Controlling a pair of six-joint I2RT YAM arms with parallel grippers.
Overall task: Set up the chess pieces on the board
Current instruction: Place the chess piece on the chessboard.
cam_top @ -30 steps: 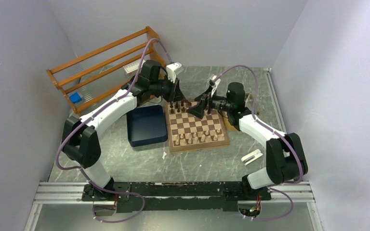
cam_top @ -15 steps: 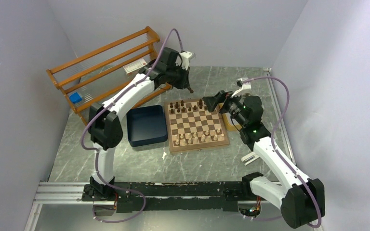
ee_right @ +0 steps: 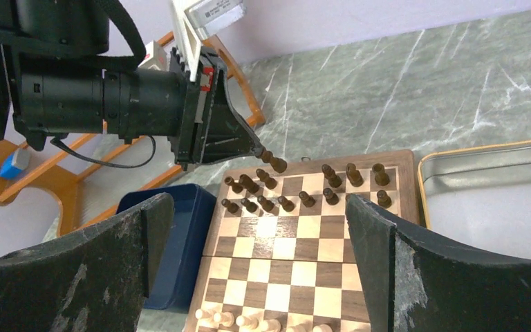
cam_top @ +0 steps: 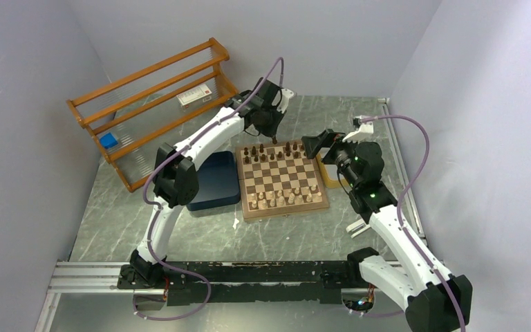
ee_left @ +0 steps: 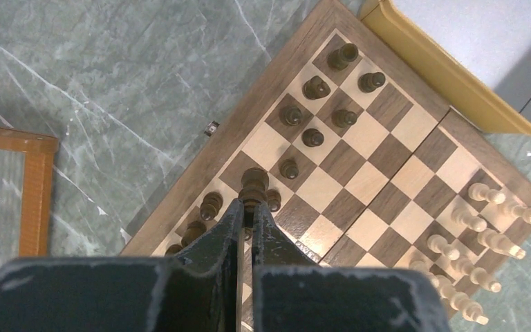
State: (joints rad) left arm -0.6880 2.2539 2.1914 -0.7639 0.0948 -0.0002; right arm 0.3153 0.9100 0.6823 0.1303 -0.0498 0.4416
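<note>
Upper-centre over the board (cam_top: 285,211), left gripper (ee_left: 247,211) is arriving clamped on a dark chess piece (ee_left: 254,184) to place, right gripper (cam_top: 318,144) backing away wide-open, empty.

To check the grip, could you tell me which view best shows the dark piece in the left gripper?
Right wrist: the dark piece hangs side-on, unobstructed. Left wrist sees only its top; top external, a speck.

Top: looks down from high above near table (cam_top: 297,238) edge. Left wrist: close, straight down on board (ee_left: 366,181). Right wrist: farther, oblique, same board end.
</note>
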